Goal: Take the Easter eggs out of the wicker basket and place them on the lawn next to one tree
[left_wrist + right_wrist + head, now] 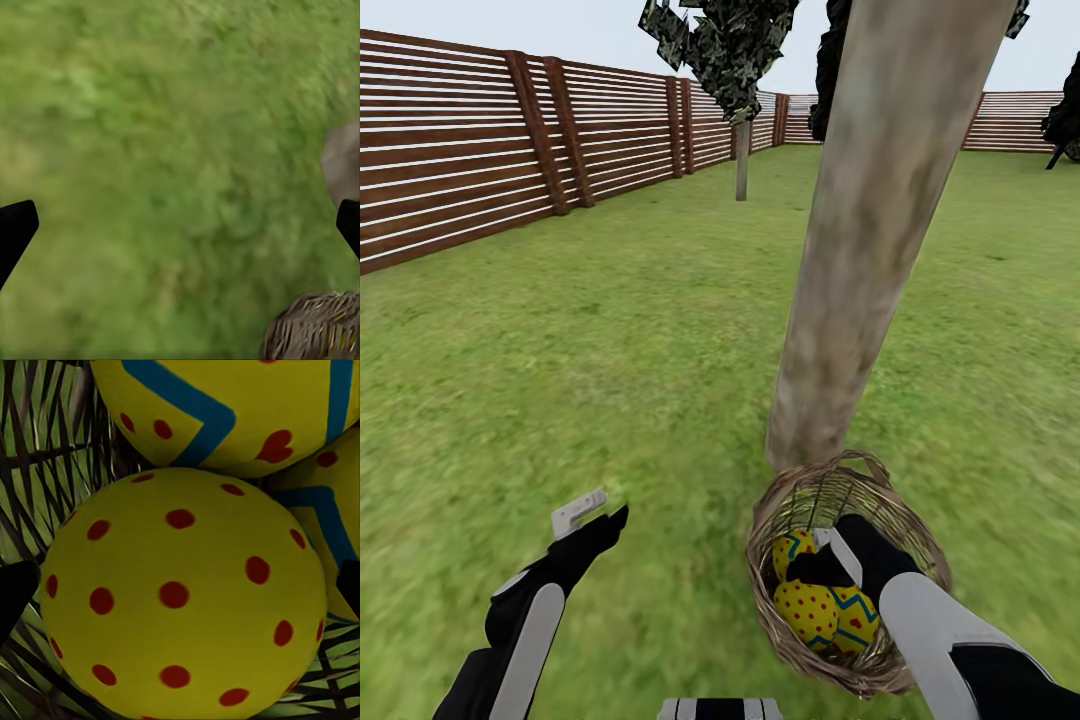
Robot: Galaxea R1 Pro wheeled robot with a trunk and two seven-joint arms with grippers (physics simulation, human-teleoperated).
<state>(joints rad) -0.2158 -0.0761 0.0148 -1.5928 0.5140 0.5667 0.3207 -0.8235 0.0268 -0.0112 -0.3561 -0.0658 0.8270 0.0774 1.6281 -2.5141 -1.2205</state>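
Note:
The wicker basket (764, 585) stands on the lawn (610, 350) at the foot of a thick pale tree trunk (865, 250). Three yellow Easter eggs lie inside it: a red-dotted egg (807, 611), one with blue zigzags (857, 618) and one behind (790, 549). My right gripper (822, 562) reaches down into the basket. In the right wrist view it (180, 585) is open, with its black fingertips (15, 592) on either side of the dotted egg (180, 592). The left gripper (598, 516) hangs open over bare grass, left of the basket (315, 330).
A brown slat fence (460, 150) runs along the left and back of the garden. A smaller tree (741, 150) stands far back, with dark trees at the right edge (1065, 115). Open grass spreads left and right of the trunk.

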